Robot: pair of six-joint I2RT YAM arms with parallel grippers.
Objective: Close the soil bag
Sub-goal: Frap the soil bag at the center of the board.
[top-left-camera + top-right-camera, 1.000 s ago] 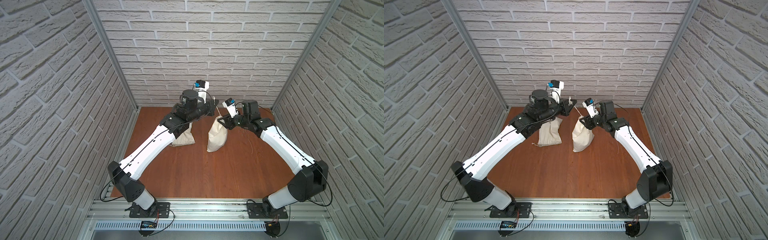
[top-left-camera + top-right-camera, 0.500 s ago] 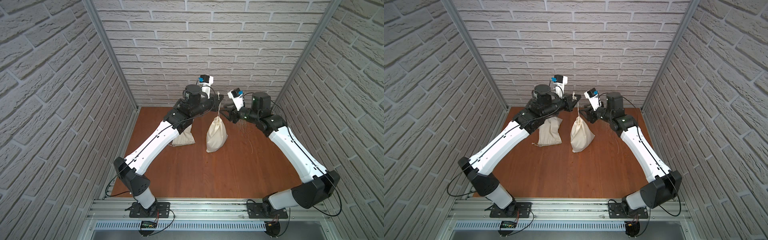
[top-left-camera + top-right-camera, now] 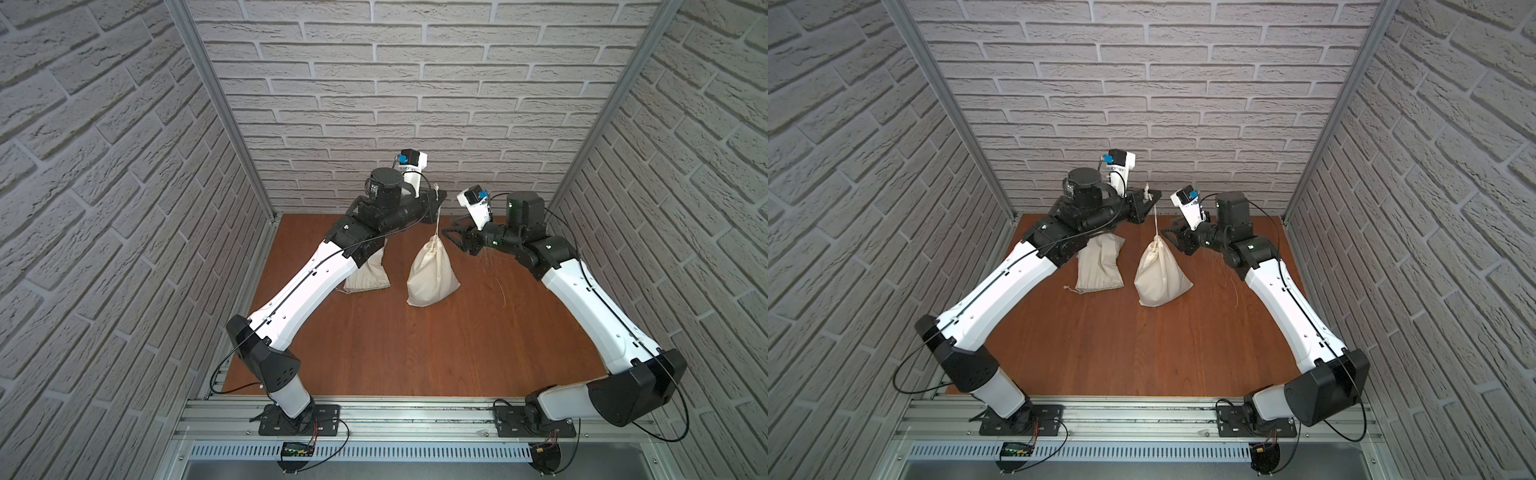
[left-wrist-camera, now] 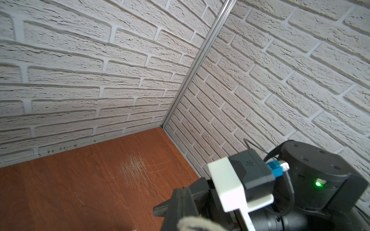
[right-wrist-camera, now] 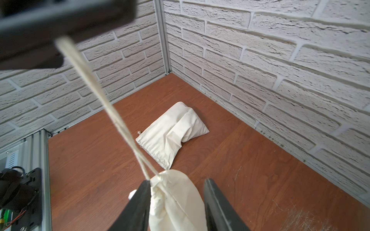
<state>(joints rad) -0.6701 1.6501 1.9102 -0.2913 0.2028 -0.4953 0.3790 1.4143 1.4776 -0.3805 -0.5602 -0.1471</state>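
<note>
The soil bag (image 3: 432, 270) (image 3: 1160, 274) is a cream cloth sack standing mid-table, its neck gathered tight. Its drawstring (image 3: 436, 220) (image 5: 112, 112) runs taut from the neck up to my left gripper (image 3: 437, 198) (image 3: 1152, 198), which is shut on it high above the bag. In the left wrist view the left gripper (image 4: 184, 192) shows its jaws pressed together with the cord's end (image 4: 196, 222) beside them. My right gripper (image 3: 455, 237) (image 3: 1173, 237) (image 5: 177, 181) is open at the right of the neck. Its fingers (image 5: 140, 200) flank the bag's top (image 5: 180, 202) without squeezing it.
A second cream bag (image 3: 368, 274) (image 3: 1100, 266) (image 5: 174, 136) lies flat to the left, partly under my left arm. The brick back wall (image 3: 415, 124) is close behind both grippers. Pale scratches (image 3: 494, 266) mark the wooden table (image 3: 395, 353) under the right wrist.
My left gripper rose and drew the drawstring taut, and the bag's neck pulled shut. My right gripper backed off rightward and upward from the neck, jaws as wide as before.
</note>
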